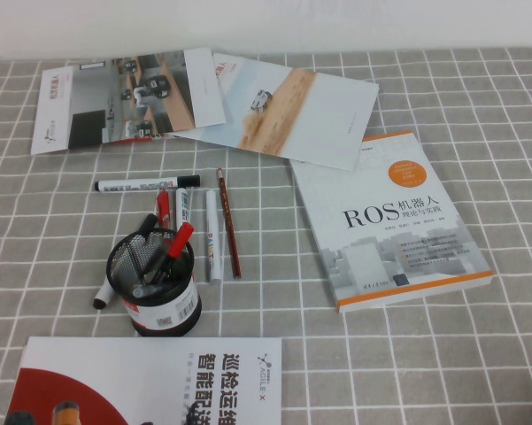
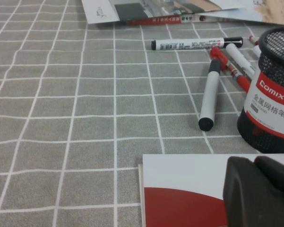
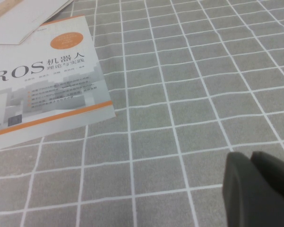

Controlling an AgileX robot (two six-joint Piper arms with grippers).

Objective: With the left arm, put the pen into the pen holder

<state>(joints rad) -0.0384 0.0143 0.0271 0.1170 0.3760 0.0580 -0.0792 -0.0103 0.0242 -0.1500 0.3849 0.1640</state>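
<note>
The black mesh pen holder (image 1: pixel 153 285) stands at the front left of the table. The pen (image 1: pixel 174 245), black barrel and red cap, leans inside it with the cap sticking out over the rim. A dark-tipped marker (image 1: pixel 148 225) leans in the cup too. The left wrist view shows the holder (image 2: pixel 269 104) close by; the pen is out of that view. My left gripper (image 2: pixel 257 165) is shut and empty over the red-and-white booklet (image 2: pixel 179 189). My right gripper (image 3: pixel 253 161) is shut and empty over bare cloth. Neither arm shows in the high view.
White markers (image 1: pixel 146 184) (image 1: pixel 212 235), a red-capped pen (image 1: pixel 163 205) and a dark-red pencil (image 1: pixel 229 226) lie behind and beside the holder. Another marker (image 1: pixel 100 297) lies to its left. A ROS book (image 1: pixel 389 226) lies on the right and leaflets (image 1: pixel 204 97) at the back.
</note>
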